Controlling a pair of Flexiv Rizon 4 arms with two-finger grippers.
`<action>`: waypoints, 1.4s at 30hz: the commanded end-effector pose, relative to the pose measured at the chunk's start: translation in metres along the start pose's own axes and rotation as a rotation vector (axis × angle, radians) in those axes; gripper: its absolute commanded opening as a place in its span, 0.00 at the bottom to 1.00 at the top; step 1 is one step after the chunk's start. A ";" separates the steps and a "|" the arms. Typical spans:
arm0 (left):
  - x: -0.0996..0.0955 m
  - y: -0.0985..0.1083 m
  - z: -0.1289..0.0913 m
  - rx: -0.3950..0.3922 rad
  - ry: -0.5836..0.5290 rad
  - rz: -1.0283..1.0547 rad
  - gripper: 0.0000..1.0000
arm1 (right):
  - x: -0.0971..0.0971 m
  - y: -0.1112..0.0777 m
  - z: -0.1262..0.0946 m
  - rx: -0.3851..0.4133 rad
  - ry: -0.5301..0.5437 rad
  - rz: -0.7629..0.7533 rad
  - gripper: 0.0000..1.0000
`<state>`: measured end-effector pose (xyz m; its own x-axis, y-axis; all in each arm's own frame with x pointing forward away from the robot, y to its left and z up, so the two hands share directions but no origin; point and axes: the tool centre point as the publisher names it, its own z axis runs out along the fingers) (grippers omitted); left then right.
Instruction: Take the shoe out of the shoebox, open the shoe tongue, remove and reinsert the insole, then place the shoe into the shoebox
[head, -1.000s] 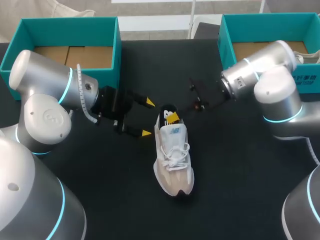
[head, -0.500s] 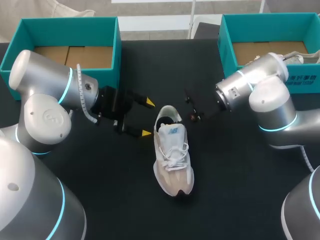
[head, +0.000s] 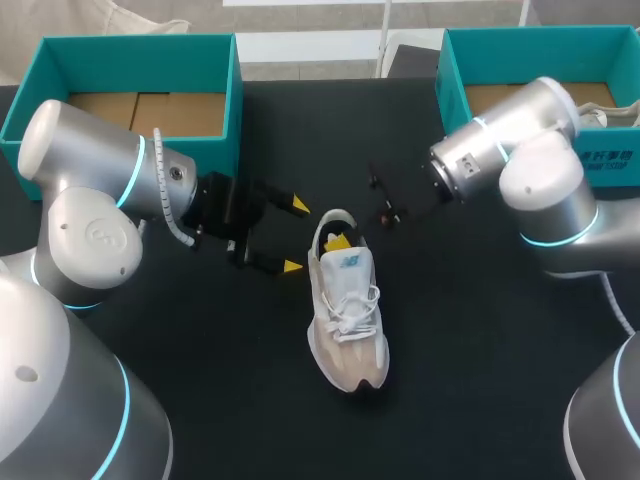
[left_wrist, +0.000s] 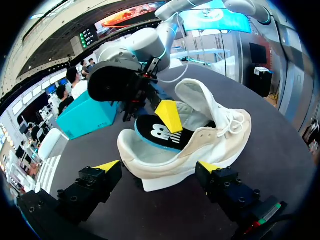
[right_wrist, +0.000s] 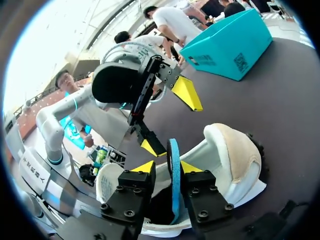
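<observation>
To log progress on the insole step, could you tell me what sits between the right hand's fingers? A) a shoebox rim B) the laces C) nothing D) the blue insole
D: the right hand has the blue insole edge-up between its fingers, inside the shoe.

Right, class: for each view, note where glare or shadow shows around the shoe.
Head view: the shoe throws hardly any shadow on the black table; the silver arms carry highlights. Left wrist view: the shoe's upper glows white over the dark insole. Right wrist view: the table shines pale by the teal shoebox.
</observation>
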<state>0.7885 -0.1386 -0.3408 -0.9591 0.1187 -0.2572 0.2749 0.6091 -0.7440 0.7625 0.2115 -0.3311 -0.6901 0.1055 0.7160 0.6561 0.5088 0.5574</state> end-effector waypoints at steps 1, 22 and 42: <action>0.000 -0.001 0.000 -0.005 0.002 0.000 1.00 | 0.007 0.008 -0.006 0.015 -0.023 -0.008 0.33; 0.000 -0.001 0.000 -0.005 0.002 0.000 1.00 | 0.043 0.061 -0.073 0.148 -0.200 -0.050 0.39; 0.001 -0.013 -0.052 -0.047 0.084 0.081 1.00 | 0.055 0.026 -0.070 0.018 -0.408 0.287 0.00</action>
<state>0.7852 -0.1195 -0.3212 -0.9366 0.2224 -0.2709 0.3504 0.6088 -0.7117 0.7721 0.1661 -0.2445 -0.5678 0.4926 0.6595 0.8108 0.4731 0.3447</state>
